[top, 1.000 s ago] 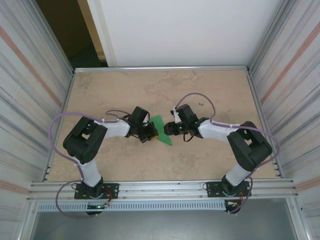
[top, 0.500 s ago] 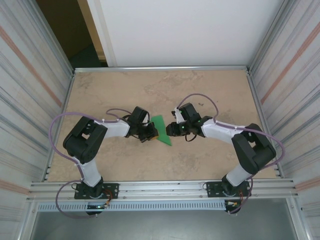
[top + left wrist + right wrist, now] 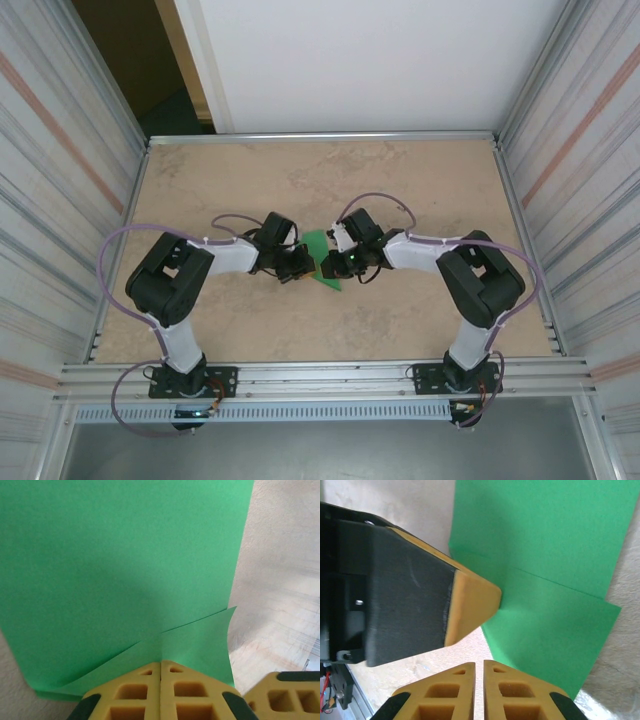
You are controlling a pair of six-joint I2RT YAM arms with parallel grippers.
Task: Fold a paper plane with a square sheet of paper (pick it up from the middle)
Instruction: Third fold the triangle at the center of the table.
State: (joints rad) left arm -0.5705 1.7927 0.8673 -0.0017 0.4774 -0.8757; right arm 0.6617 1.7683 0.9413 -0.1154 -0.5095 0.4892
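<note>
Mid worktop (image 3: 400,190), btwn both arms: green square sheet of paper (image 3: 318,246), part-folded, one flap creased over. Pinched at its left edge by left gripper (image 3: 161,680), fingers fully together. Just beside its right edge, right gripper (image 3: 479,680) w/ fingers closed, nothing visible btwn them.

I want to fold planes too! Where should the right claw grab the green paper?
Probably the free edge of the green paper, coming in from the right: it is thin and folded flat, and the left gripper pinches its other side.
</note>
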